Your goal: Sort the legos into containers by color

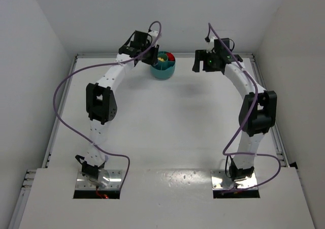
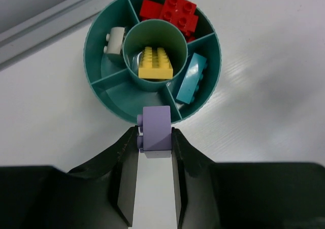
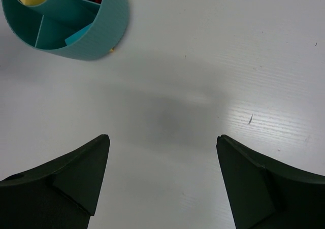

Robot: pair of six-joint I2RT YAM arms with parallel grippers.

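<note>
Lego (image 2: pixel 156 129), pale purple, pinched in left gripper (image 2: pixel 155 135) at 6 o'clock rim of teal bowl (image 2: pixel 114 92). Inside: red legos (image 2: pixel 170 11) at 12, teal lego (image 2: pixel 192 78) at 4, yellow lego (image 2: pixel 155 63) in central ring. Spread wide, holding nothing: right gripper (image 3: pixel 162 137), bowl at 10 o'clock.

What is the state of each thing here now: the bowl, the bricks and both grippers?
Bowl: upright.
Red bricks: together in one outer compartment.
Yellow brick: in centre ring.
Teal brick: in another outer compartment.
Pale brick: in its own compartment.
Purple brick: gripped, not yet in bowl.
Left gripper: shut on purple brick.
Right gripper: open, empty.
</note>
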